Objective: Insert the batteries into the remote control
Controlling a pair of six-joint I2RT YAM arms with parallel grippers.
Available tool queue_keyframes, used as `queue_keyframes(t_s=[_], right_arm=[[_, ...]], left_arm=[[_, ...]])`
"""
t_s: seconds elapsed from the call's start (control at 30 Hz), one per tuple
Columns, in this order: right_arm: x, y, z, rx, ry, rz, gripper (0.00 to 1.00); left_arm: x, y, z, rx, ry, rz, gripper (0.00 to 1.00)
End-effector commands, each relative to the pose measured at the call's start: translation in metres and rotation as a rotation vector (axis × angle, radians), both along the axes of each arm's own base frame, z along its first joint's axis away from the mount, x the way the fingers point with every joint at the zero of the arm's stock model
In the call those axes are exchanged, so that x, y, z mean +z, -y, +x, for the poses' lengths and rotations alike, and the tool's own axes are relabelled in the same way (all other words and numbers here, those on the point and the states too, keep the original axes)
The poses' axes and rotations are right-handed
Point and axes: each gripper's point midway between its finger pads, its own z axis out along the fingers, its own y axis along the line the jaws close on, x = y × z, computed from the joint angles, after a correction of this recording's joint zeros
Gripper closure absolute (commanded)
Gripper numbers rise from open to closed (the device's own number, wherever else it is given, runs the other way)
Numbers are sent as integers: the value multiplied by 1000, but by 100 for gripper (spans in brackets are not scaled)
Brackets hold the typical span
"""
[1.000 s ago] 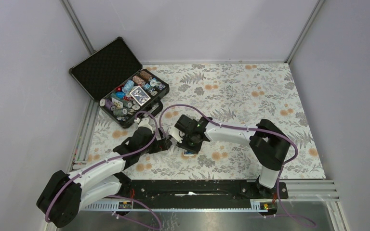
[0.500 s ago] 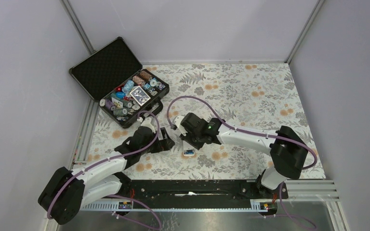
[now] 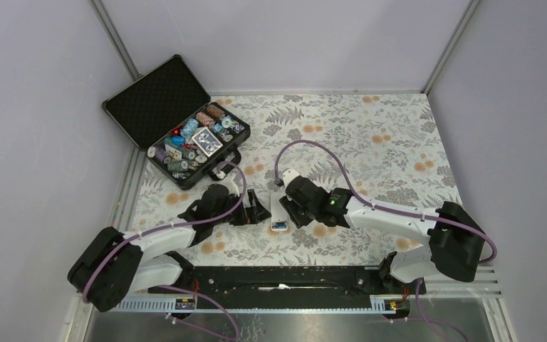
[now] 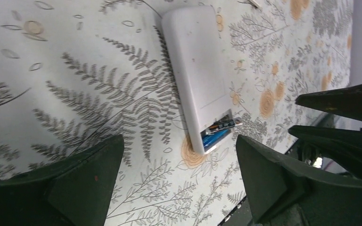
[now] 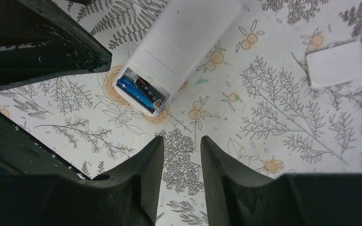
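The white remote control (image 3: 279, 211) lies back-up on the flowered mat between both grippers, its battery bay open at the near end. In the left wrist view the remote control (image 4: 198, 70) holds a blue battery (image 4: 216, 138) lying flat, and a dark battery (image 4: 223, 125) resting askew with one end poking out. The right wrist view shows the blue battery (image 5: 133, 92) and the dark battery (image 5: 146, 84) side by side. My left gripper (image 4: 179, 160) is wide open just left of the remote. My right gripper (image 5: 182, 141) hangs just right of the remote, slightly open and empty.
A small white battery cover (image 5: 334, 63) lies on the mat to one side of the remote. An open black case (image 3: 185, 135) of thread spools and other small things stands at the back left. The metal rail (image 3: 285, 281) runs along the near edge.
The right gripper has drawn back off the remote toward the right and higher. The left gripper has slid right, closer to the remote. The remote's open bay now shows.
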Motion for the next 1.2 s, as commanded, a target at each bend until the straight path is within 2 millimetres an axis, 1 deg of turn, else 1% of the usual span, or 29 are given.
queue_keyframes(t_s=[0.0, 0.2, 0.33, 0.47, 0.67, 0.73, 0.83, 1.17], right_arm=[[8, -9, 0, -131, -22, 125, 59], [4, -9, -5, -184, -66, 158, 63], [-1, -9, -6, -221, -81, 179, 65], [-2, -8, -4, -238, -82, 178, 66], [-5, -13, -3, -238, -90, 170, 67], [-6, -15, -2, -242, -99, 169, 69], [-9, -17, -2, -253, -114, 169, 73], [-18, -29, -6, -266, -163, 215, 79]], left_arm=[[3, 20, -11, -109, -22, -100, 2], [-4, 35, -22, -182, -91, -178, 12], [-9, 39, -30, -213, -131, -205, 19], [-11, 36, -35, -220, -144, -195, 22], [-18, 28, -46, -222, -156, -174, 25], [-20, 27, -47, -225, -156, -169, 27], [-19, 29, -46, -231, -157, -171, 33], [-14, 35, -38, -230, -154, -189, 45]])
